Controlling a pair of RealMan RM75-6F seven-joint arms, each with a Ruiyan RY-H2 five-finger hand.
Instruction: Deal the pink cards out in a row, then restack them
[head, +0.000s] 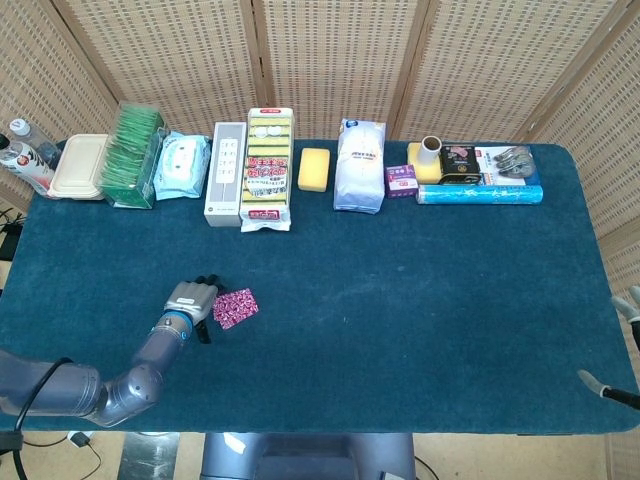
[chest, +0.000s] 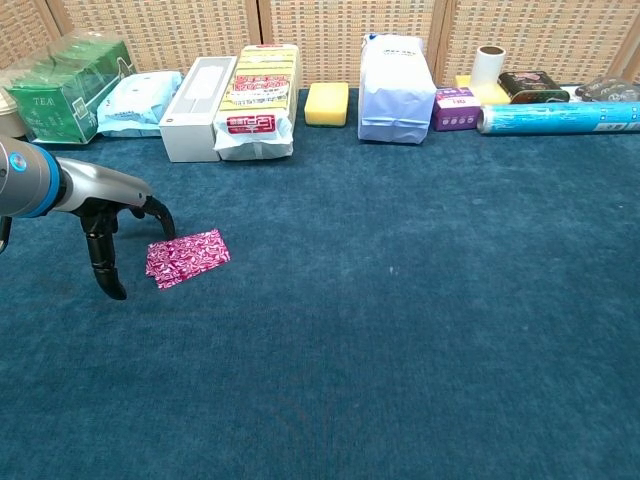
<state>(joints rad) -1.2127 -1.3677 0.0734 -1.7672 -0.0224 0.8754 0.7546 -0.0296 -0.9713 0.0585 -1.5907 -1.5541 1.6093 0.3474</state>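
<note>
A dark teal-blue cloth (head: 420, 300) is spread over the table. The cards (chest: 187, 257) are patterned in magenta pink with a pale swirly print. The left hand (chest: 105, 225) is seen in grey metal with black fingers (chest: 100, 262) and a bright blue band at the wrist. Along the back, a green box (head: 132, 158) is set by a pale blue pack of wipes (head: 182, 166), a white box (head: 225, 173), a yellow and red packet (head: 268, 168), a yellow sponge (head: 314, 168), a white bag (head: 360, 166), a small purple box (head: 401, 180) and a light blue roll (head: 478, 193). A beige woven screen (head: 330, 60) is seen behind.
</note>
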